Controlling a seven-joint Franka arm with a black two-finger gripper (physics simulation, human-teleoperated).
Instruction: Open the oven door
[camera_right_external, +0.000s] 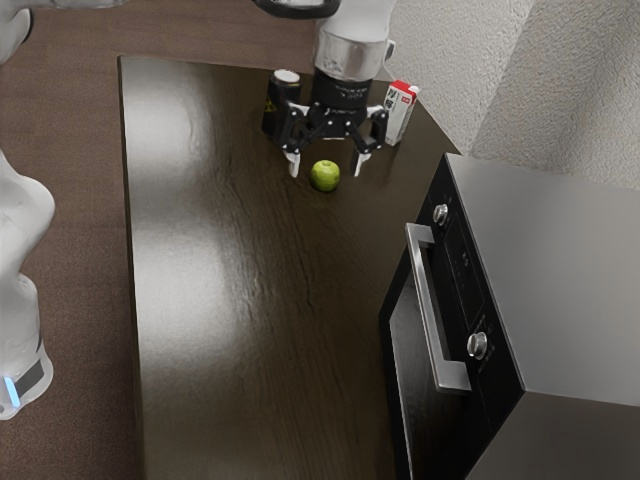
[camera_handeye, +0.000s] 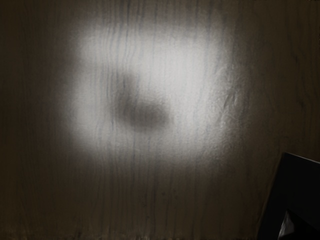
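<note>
"What does the exterior view show of the oven door?"

"It's on the front of the oven, at the exterior view's right, and it looks shut. Its long metal handle stands out from the front, with one knob near one end and another knob near the other."

"And the fingers?"

"Spread wide, with nothing pinched between them. They hang over the far part of the table, well apart from the handle."

"What's near them?"

"A green apple, which shows between and slightly below the tips in that view; I can't tell if either one touches it. A dark can with a pale top stands partly hidden behind the hand, and a red and white carton stands on the hand's other side, upright."

"Now the wrist view?"

"Wood grain of the table, with a broad bright glare and a soft dark shadow inside it. There's also a black corner of something, with a pale glint on it. I can't tell what it belongs to."
</note>
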